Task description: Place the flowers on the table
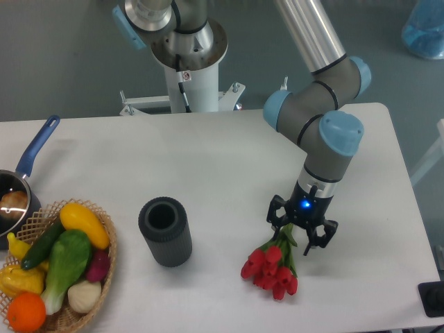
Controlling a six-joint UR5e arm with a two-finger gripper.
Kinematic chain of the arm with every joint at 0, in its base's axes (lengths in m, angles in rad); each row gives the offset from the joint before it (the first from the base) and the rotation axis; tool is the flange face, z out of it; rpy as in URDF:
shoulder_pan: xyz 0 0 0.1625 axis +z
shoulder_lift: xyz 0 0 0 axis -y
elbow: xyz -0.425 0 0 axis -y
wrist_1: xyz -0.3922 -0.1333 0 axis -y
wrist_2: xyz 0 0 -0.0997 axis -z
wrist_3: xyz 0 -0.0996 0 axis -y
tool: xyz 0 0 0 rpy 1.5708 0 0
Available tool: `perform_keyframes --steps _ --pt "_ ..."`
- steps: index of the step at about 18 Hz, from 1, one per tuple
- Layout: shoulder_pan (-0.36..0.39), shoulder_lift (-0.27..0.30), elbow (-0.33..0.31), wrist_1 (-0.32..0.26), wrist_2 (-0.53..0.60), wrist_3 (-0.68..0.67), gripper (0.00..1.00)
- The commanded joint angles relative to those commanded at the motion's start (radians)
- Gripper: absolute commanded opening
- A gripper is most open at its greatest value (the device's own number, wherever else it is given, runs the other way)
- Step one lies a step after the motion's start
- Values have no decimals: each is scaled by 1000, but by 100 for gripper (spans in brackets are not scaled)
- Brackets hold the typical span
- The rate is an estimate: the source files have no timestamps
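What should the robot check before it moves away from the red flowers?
1. Flowers down on the table: cannot tell; the heads look low, the stems reach toward the gripper.
2. Pincer gripping the stems: no, it is open.
3. Flowers away from the table edge: ok.
4. Black cup apart from the flowers: ok.
5. Basket of vegetables out of the way: ok.
6. No hand near the flowers: ok.

- You see an arm (316, 111) of grey joint housings with light-blue end caps.
- A polished silver tube forms its upper link (310, 31).
- Your gripper (303, 232) is black, with a small blue light glowing on its body.
- The base (187, 66) is a white column under a metal flange, with a thin black cable running down it.
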Motion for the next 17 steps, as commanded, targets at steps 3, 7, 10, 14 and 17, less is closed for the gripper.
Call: perform_keyframes --steps 3,7,10,14,17 --pt "15 29 -11 -2 157 2 100" --pt "12 40 -11 -5 250 9 100" --pt "11 52 -14 -5 249 55 100" --pt "8 54 -14 -5 247 117 100" --pt "8 55 -14 -5 247 121 100"
